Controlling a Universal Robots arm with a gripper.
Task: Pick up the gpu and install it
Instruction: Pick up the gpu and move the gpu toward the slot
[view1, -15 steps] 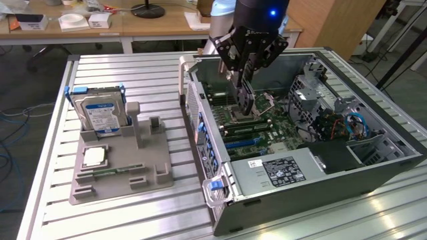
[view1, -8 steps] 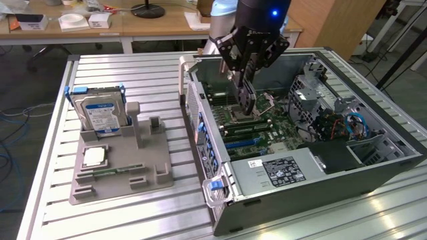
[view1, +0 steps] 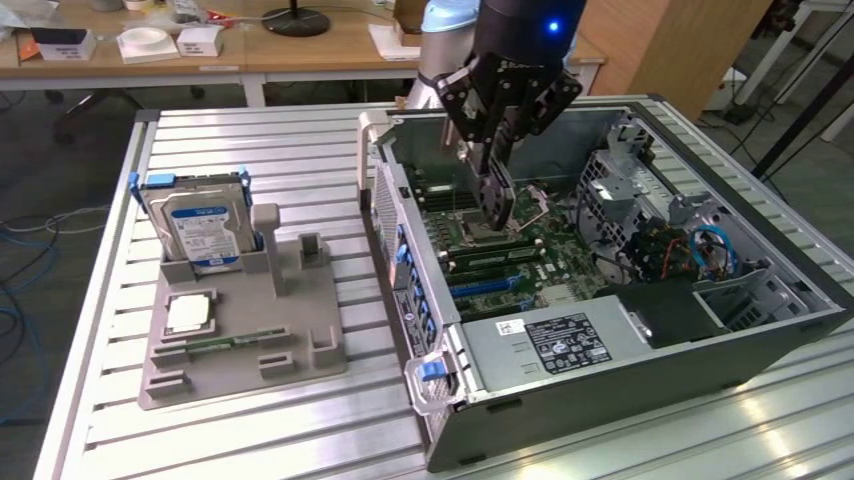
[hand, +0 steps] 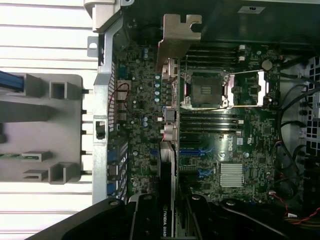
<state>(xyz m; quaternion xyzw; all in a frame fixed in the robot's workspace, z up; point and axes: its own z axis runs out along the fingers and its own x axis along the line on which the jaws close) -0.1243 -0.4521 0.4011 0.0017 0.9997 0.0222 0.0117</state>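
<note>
Gripper (view1: 489, 175) held the gpu (hand: 168, 165) edge-on above the motherboard (hand: 145, 100) inside the open computer case (view1: 747, 340); the card's long axis ran out from the jaws, its metal bracket (hand: 177, 35) farthest, beside the processor socket (hand: 207, 90)

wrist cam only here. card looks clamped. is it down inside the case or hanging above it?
Observer: In the exterior view the gripper holds the graphics card upright. Its lower end appears to be below the rim of the open case, over the motherboard. I cannot tell if it touches.
Operator: what's on the parts stand?
Observer: A hard drive stands upright at the end of the grey holder farther from the exterior camera.
Operator: anything else there?
Observer: A square silver chip lies flat on the holder, nearer the camera than the hard drive.
</note>
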